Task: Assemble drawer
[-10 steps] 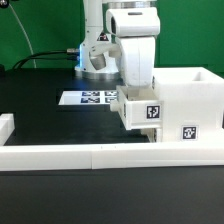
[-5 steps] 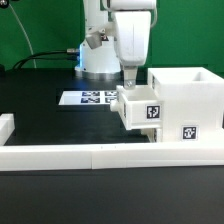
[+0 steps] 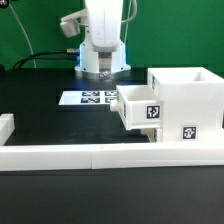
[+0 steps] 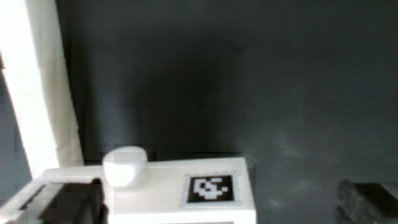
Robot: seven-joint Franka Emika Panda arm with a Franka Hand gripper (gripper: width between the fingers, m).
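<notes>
The white drawer casing (image 3: 186, 100) stands at the exterior view's right, open-topped, with a tag on its front. One small tray (image 3: 138, 108) with a square tag sticks partly out of the casing's side. In the wrist view this tray (image 4: 178, 190) shows its tag and a round white knob (image 4: 125, 166). My gripper (image 4: 210, 205) is open and empty clear of the tray, its dark fingers (image 4: 54, 205) standing wide apart. The gripper is in the exterior view. A second tray is closed below the first.
A long low white rail (image 3: 100, 155) runs along the table's front edge and also shows in the wrist view (image 4: 36, 90). The marker board (image 3: 92, 98) lies on the black table behind the tray. The robot's base (image 3: 100, 50) stands at the back.
The arm has risen from the tray and is still in the exterior view's frame. The tray stays stuck partly into the casing.
</notes>
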